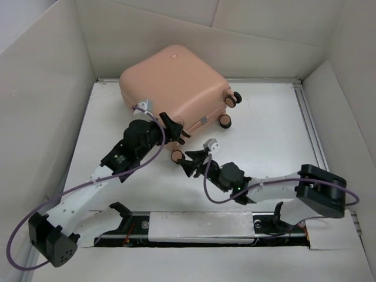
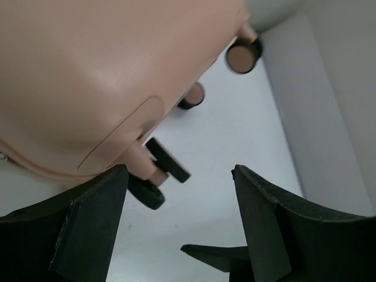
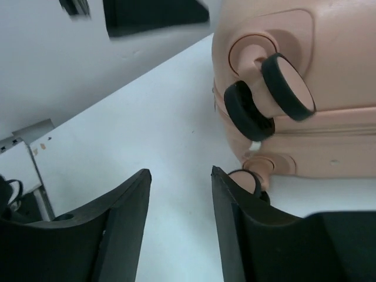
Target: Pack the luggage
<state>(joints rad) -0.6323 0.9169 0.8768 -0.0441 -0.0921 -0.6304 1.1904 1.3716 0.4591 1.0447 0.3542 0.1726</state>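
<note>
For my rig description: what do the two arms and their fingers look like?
Both arms have white links and black joint housings: left arm, right arm. A purple cable loops along each to a small white plug near the wrist. The fingers are matte black, wedge-shaped.

The luggage [image 1: 170, 82] lies flat on the surface [image 1: 264, 135], far and left of centre. Its caster wheels [image 1: 225, 121] point right and towards the near side. The left end effector [image 1: 173, 128] sits just beside the luggage's near edge. The right end effector [image 1: 191, 160] is nearer still, just right of the nearest wheel [image 1: 177, 156]. Walls [image 1: 47, 76] stand left, right and behind the surface.
</note>
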